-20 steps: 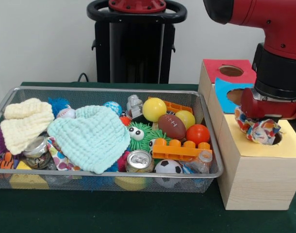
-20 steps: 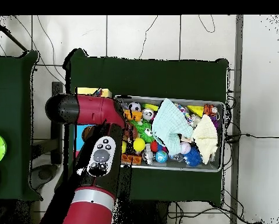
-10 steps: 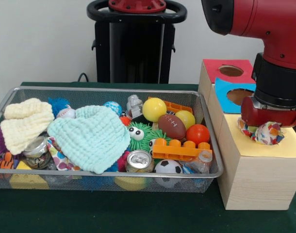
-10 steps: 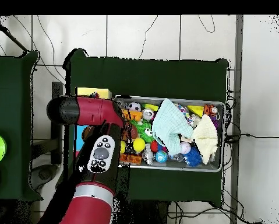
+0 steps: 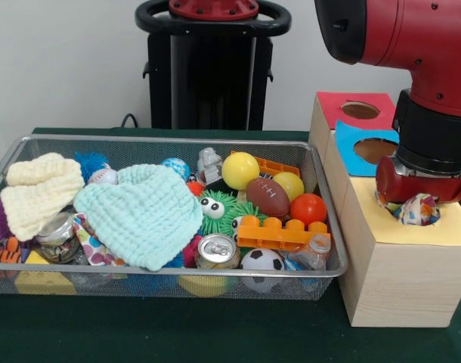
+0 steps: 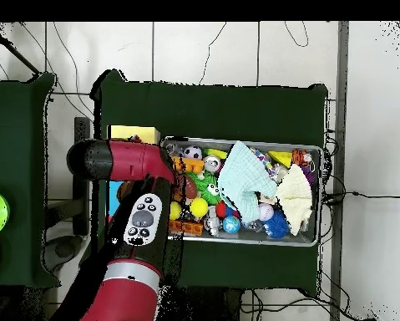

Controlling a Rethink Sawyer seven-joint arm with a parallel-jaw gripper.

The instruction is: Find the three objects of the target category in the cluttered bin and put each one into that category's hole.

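The wire mesh bin (image 5: 177,141) sits at the left, full of toys; it also shows in the overhead view (image 6: 245,140). My gripper (image 5: 416,203) is lowered onto the hole (image 5: 435,218) in the yellow top of the wooden box (image 5: 450,231). It is shut on a bunched piece of colourfully patterned fabric (image 5: 419,210) that sits partly inside the hole. A white piece with multicolour polka dots (image 5: 91,246) lies in the bin under the mint cloth's edge. In the overhead view the arm (image 6: 140,219) hides the gripper and the hole.
A mint waffle cloth (image 5: 143,212) and a cream waffle cloth (image 5: 38,193) cover the bin's left half. Balls, an orange brick (image 5: 280,233) and a can (image 5: 217,251) fill the right half. Blue-topped (image 5: 366,147) and red-topped (image 5: 359,110) boxes stand behind the yellow one.
My gripper has come down onto the yellow box. The patterned fabric, which hung above the hole's edge, now sits lower, partly inside the hole.
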